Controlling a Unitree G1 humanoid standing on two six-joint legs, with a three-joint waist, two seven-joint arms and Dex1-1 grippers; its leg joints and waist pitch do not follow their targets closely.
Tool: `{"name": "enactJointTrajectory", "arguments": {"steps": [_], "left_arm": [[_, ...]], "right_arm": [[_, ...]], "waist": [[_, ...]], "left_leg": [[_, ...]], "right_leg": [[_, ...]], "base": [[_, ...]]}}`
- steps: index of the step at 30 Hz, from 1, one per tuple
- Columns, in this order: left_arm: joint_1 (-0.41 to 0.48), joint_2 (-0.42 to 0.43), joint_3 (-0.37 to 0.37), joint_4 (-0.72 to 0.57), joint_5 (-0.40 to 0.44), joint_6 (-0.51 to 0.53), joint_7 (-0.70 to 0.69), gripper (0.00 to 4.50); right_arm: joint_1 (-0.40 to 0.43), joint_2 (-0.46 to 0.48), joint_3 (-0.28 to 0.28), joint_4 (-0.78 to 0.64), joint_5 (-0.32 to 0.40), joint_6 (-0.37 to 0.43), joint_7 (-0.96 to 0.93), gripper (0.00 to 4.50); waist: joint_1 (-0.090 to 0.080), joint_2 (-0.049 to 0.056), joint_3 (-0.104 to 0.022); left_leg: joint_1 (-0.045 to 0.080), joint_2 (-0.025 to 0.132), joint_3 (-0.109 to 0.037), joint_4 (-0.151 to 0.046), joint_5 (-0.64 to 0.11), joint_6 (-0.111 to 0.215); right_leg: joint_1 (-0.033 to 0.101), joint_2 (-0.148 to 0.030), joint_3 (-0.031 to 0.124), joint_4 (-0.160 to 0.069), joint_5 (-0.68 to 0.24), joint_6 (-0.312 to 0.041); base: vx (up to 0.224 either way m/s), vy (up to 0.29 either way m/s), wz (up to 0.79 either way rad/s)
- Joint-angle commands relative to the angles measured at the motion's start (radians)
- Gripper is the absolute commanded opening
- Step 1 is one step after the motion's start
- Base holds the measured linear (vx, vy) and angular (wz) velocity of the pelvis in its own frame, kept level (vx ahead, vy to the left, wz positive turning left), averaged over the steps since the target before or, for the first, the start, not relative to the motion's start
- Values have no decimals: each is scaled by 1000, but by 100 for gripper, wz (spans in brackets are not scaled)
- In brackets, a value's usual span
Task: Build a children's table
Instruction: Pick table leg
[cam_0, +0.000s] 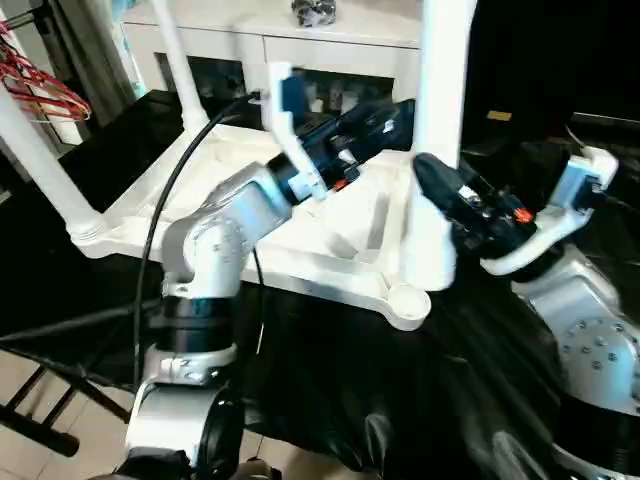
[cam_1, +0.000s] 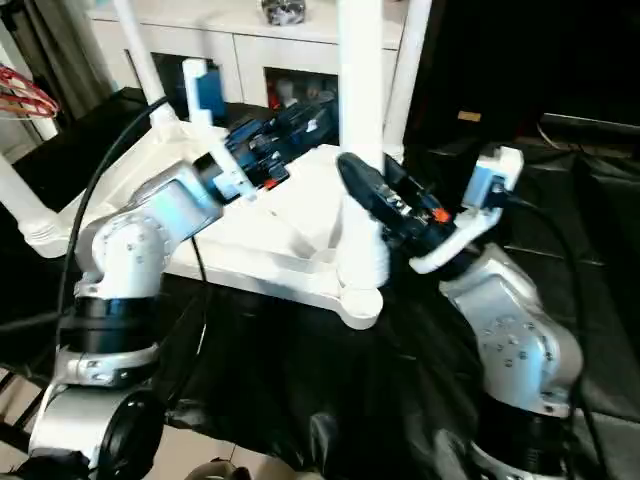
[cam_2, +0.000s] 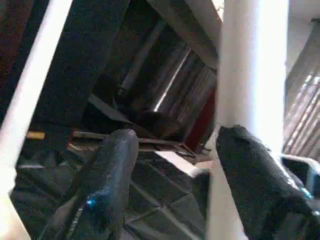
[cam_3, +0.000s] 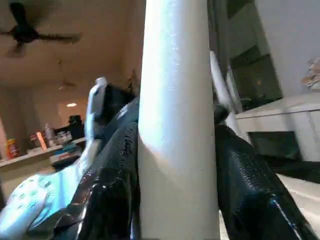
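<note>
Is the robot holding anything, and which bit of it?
Yes. The right end effector clasps a loose white table leg low down, its end not yet in its corner socket. The left end effector is open, holding nothing.

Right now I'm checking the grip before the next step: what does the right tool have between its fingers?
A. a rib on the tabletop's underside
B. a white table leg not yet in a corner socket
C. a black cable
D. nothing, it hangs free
B: the right tool has its two black fingers on either side of the upright white leg, which is not yet in the tabletop.

Home: ceiling fan (cam_3: 24, 31), white cabinet (cam_0: 300, 45).
</note>
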Motion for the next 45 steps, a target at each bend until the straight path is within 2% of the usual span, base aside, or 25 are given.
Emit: {"name": "enactJointTrajectory", "arguments": {"steps": [1,5,6,9,10,13,14,16,17,18,19,21,22,23,25,28,32,37,41,44,45], "left_arm": [[-6,-12,-29,-39,-31,19,-22,341],[-12,-27,10,-24,-75,34,-2,373],[-15,-30,20,-21,-87,39,8,396],[-19,-32,27,-19,-100,42,16,404],[-23,-35,23,-16,-101,45,21,407],[-32,-43,6,4,-66,42,55,407],[-37,-49,3,14,-49,30,73,407],[-54,-65,9,40,-24,15,138,407],[-54,-65,9,40,-24,15,138,407],[-81,-78,21,76,14,-5,229,379],[-102,-86,39,106,38,-10,306,372],[-115,-91,51,126,51,-13,358,372],[-126,-93,59,144,74,-24,411,347],[-132,-95,64,157,92,-33,452,334],[-136,-104,78,172,109,-47,514,328],[-139,-126,110,198,122,-75,594,291],[-144,-131,121,219,138,-89,634,264],[-149,-135,126,225,145,-97,676,218],[-146,-134,120,218,133,-99,673,189],[-142,-127,109,209,131,-97,646,184],[-140,-122,104,206,129,-98,629,182]], "right_arm": [[-23,0,16,19,-7,-5,-30,179],[-41,5,9,34,-10,-25,-68,179],[-42,-2,18,35,-16,-25,-67,179],[-27,-29,73,24,-59,-29,-40,179],[-4,-49,136,3,-98,-30,-17,179],[20,-49,219,-21,-140,-37,-12,179],[24,-48,246,-23,-158,-39,-17,179],[19,-45,303,-8,-218,-53,-52,179],[19,-45,303,-8,-218,-53,-52,179],[1,-23,336,34,-288,-77,-127,179],[-14,-3,341,67,-323,-93,-177,179],[-24,10,344,88,-345,-105,-208,179],[-33,19,355,108,-372,-120,-233,179],[-39,23,376,124,-405,-139,-249,179],[-48,34,400,138,-440,-157,-274,179],[-66,51,447,158,-513,-204,-316,179],[-76,59,473,168,-541,-224,-323,179],[-102,81,487,203,-582,-260,-364,179],[-110,88,489,214,-594,-271,-370,179],[-110,87,478,212,-574,-259,-354,179],[-110,88,466,211,-556,-251,-343,214]], "waist": [[1,-21,-73],[1,-26,-74],[1,-27,-74],[1,-26,-73],[1,-26,-73],[-3,-26,-72],[-2,-21,-72],[-3,-22,-71],[-3,-22,-70],[-2,-17,-72],[-5,-19,-72],[-7,-20,-71],[-7,-23,-71],[-5,-21,-73],[-5,-21,-73],[-7,-22,-78],[-6,-20,-78],[-6,-18,-74],[-7,-18,-74],[-7,-16,-76],[-7,-18,-76]], "left_leg": [[16,13,-4,-61,-113,24],[13,12,-4,-60,-108,20],[11,11,-4,-60,-101,23],[11,10,-5,-60,-103,23],[11,11,-4,-59,-102,20],[10,11,-6,-61,-115,18],[11,11,-7,-60,-118,16],[13,13,-8,-63,-130,2],[14,12,-8,-64,-136,-1],[16,15,-9,-64,-148,-9],[17,13,-9,-65,-159,-22],[15,11,-10,-66,-167,-28],[15,11,-11,-66,-165,-26],[13,10,-11,-65,-157,-26],[12,10,-11,-64,-141,-19],[11,8,-11,-59,-104,-10],[13,9,-10,-58,-103,7],[15,11,-10,-61,-139,0],[15,11,-11,-62,-149,-7],[15,11,-11,-61,-137,-3],[14,10,-10,-61,-135,2]], "right_leg": [[46,-43,33,-74,-197,-158],[50,-43,33,-69,-163,-164],[52,-42,34,-68,-151,-163],[54,-42,33,-70,-148,-156],[56,-42,34,-71,-151,-146],[55,-42,34,-74,-162,-137],[54,-42,34,-74,-167,-135],[51,-40,35,-77,-177,-125],[51,-41,34,-78,-186,-123],[48,-42,35,-77,-191,-123],[48,-40,35,-78,-194,-117],[49,-41,34,-78,-198,-116],[51,-41,34,-79,-197,-110],[53,-42,34,-77,-185,-108],[53,-40,34,-75,-147,-109],[55,-39,34,-65,-66,-133],[56,-38,35,-63,-45,-146],[52,-40,35,-68,-94,-149],[53,-40,35,-68,-96,-143],[53,-39,35,-65,-67,-148],[54,-39,35,-65,-61,-150]], "base": [[0,0,0],[0,0,0],[0,0,0],[0,0,0],[0,0,0],[0,0,0],[0,0,0],[0,0,0],[0,0,0],[0,0,0],[0,0,0],[0,0,0],[0,0,0],[0,0,0],[0,0,0],[0,0,0],[0,0,0],[0,0,0],[0,0,0],[0,0,0],[0,0,0]]}}
